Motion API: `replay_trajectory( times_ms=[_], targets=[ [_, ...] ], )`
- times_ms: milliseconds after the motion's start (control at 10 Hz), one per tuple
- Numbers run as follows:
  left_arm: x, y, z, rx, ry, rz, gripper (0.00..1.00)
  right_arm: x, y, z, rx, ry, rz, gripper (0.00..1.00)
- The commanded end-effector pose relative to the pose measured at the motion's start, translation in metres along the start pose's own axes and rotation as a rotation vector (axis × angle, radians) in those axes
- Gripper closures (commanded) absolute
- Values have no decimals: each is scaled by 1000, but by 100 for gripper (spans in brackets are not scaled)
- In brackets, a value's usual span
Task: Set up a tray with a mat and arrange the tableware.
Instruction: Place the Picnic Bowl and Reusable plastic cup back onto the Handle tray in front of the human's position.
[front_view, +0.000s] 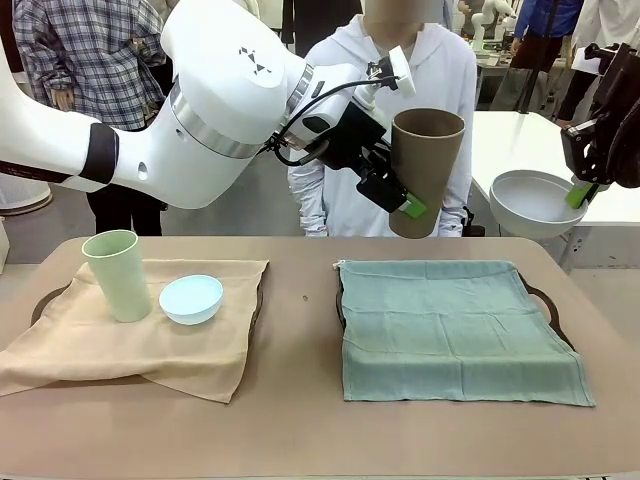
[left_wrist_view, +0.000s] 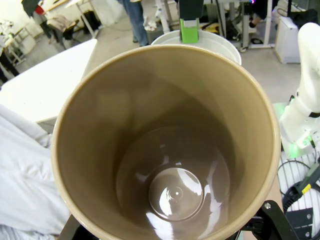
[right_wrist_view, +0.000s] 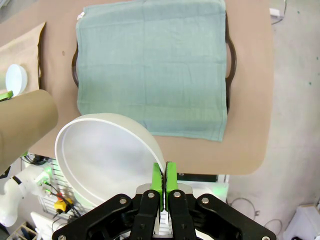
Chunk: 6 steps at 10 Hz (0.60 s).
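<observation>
Nearest the camera, bare counter (front_view: 300, 430) runs across the foreground, and just beyond it sit the two trays, each draped with a mat. On the left tray (front_view: 40, 300) the beige mat (front_view: 130, 350) already carries the pale green cup (front_view: 117, 275), upright, with the light blue bowl (front_view: 191, 298) just beside it. That half looks finished!

Over to the right tray (front_view: 545, 305): its green mat (front_view: 455, 330) is spread out flat, but nothing stands on it yet. So by my reckoning we're about halfway, with two pieces left to land, and both are in the air right now.

Up high, the left gripper (front_view: 395, 185) has the brown cup (front_view: 425, 170) clamped at its wall, one green pad showing on the outside near the base. The cup hangs tilted, mouth upward, above the far edge of the green mat. That left arm reaches well across the middle, its wrist bent downward.

At the right edge, the right gripper (right_wrist_view: 163, 175) pinches the rim of the white bowl (right_wrist_view: 107, 155), fingers (right_wrist_view: 171, 172) clenched tight on the thin wall. The bowl hangs tipped, beyond the counter's far right corner, close to the brown cup. From the right wrist view the green mat lies well below, wide open for both.

Judging from this, each arm needs to descend and set its piece upright on that mat.
</observation>
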<state>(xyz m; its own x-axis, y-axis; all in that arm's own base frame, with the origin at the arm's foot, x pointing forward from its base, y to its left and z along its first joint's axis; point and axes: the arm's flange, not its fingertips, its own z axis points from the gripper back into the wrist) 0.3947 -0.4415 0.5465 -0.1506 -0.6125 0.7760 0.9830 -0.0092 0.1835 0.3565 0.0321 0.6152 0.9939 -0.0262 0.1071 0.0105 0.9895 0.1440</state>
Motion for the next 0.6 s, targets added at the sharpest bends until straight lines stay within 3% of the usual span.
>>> replay_trajectory(
  times_ms=[0,100,300,500],
  targets=[
    [3,1,2,-13,-5,-1,77,-3,0,-2,-3,5,3,100],
    [0,0,0,0,0,0,18,0,0,0,0,0,0,96],
    [-49,18,-37,-52,8,50,18,40,-17,-56,36,69,-12,96],
    [-83,20,-69,-54,-24,3,18,57,-30,-117,6,137,-7,96]
  ],
)
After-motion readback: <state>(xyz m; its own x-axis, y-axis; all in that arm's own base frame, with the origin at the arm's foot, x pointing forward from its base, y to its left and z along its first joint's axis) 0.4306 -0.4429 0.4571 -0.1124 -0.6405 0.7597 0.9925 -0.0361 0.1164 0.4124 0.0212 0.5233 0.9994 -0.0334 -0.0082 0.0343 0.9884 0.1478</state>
